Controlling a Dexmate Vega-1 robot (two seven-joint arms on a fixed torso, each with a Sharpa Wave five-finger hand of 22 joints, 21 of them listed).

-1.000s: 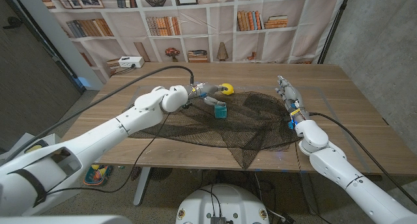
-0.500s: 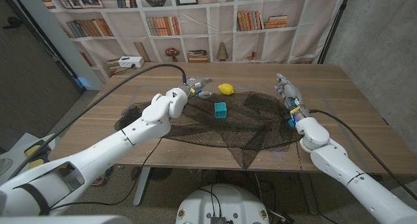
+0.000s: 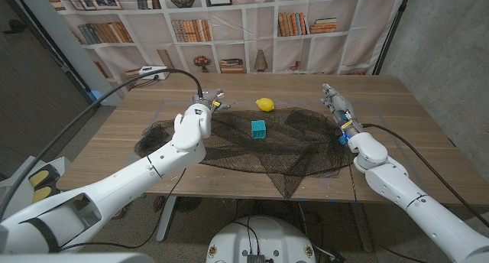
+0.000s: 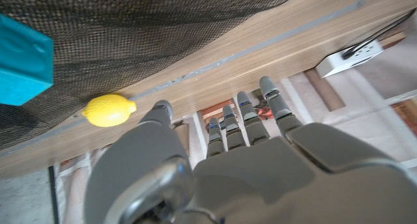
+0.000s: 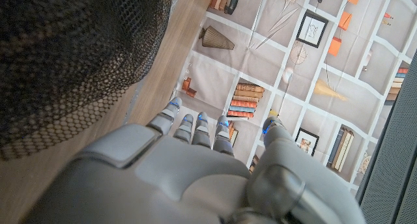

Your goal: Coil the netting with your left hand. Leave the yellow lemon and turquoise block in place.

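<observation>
Left hand (image 3: pixel 205 105) withdrawn leftward from small turquoise plastic block (image 3: pixel 259 128), fingers apart, empty; limp black mesh netting (image 3: pixel 252 144) best gathered at edge.

Black netting (image 3: pixel 252 144) lies spread flat on the table, reaching from just under the left hand (image 3: pixel 205 104) across to beside the right hand (image 3: pixel 334 104). The turquoise block (image 3: pixel 259 128) sits upright on it, between the hands. The yellow lemon (image 3: pixel 265 105) rests at the net's far edge, nearer the left hand.
</observation>
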